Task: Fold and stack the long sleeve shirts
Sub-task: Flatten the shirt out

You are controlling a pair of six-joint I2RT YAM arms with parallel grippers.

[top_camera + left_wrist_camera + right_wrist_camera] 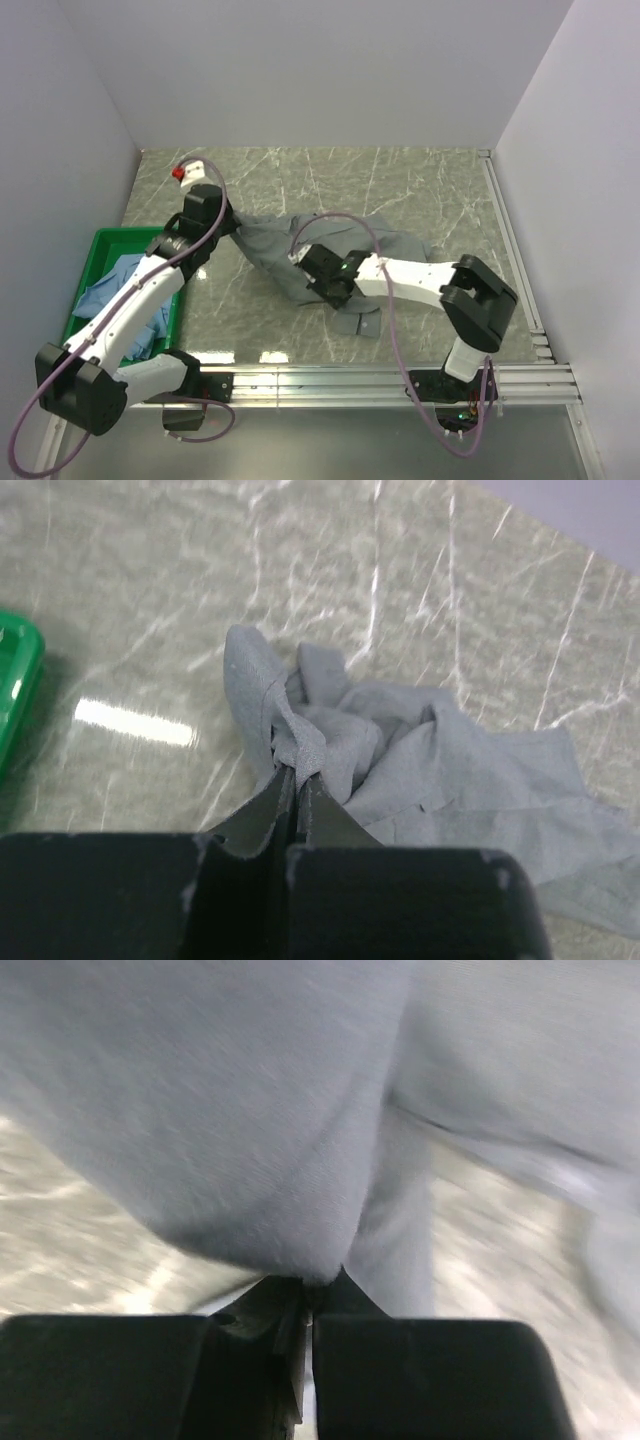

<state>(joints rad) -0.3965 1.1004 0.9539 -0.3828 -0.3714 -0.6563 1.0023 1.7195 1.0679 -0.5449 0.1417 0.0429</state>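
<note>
On the table [420, 190] I had the grey shirt [275, 245] lying bunched, both hands clamped tight on it: left hand [297, 780] pinching a wad, right hand [308, 1295] a fold. Uneven pulling could slip a pinch or twist the cloth.

The left arm [130, 300] reaches from its base at the near left corner forward and to the right. The left gripper [297, 780] has its jaws pressed together on a bunched fold of the grey-green shirt [400, 750]. The right arm [420, 280] bends sharply at the elbow and stretches low to the left, and the right gripper [312, 1285] is closed too, pinching cloth of the same shirt.
</note>
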